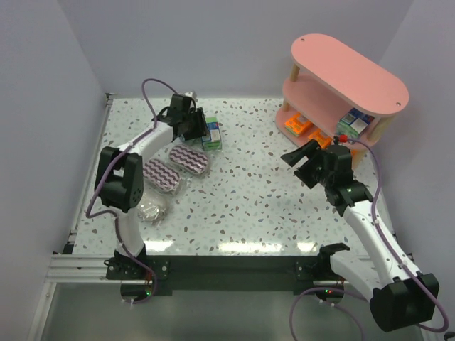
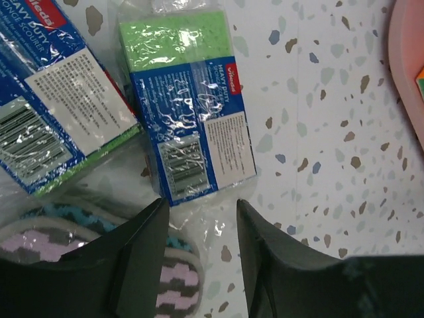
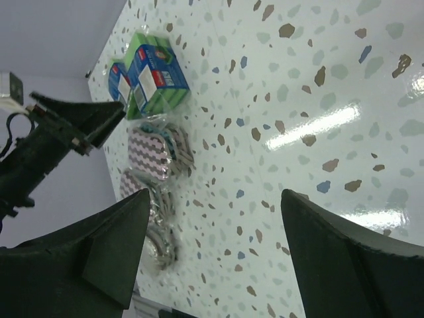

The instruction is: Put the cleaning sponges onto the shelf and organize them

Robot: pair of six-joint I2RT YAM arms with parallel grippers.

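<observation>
The pink shelf (image 1: 348,71) stands at the far right. Orange packs (image 1: 298,126) lie on its bottom board and a green-and-blue pack (image 1: 354,124) sits on its middle board. Two more green-and-blue packs (image 2: 189,106) (image 2: 53,112) lie toward the back of the table, left of centre. My left gripper (image 2: 201,209) is open just above the near end of one, with only clear wrap between the jaws. Two purple zigzag sponges (image 1: 188,158) (image 1: 162,174) and a greyish one (image 1: 151,208) lie nearer. My right gripper (image 1: 298,160) is open and empty, in front of the shelf.
The table (image 1: 256,199) has a speckled white top with walls at the back and on both sides. The shelf's pink edge shows in the left wrist view (image 2: 409,66). The right wrist view shows the packs (image 3: 156,76) and the left gripper (image 3: 99,122).
</observation>
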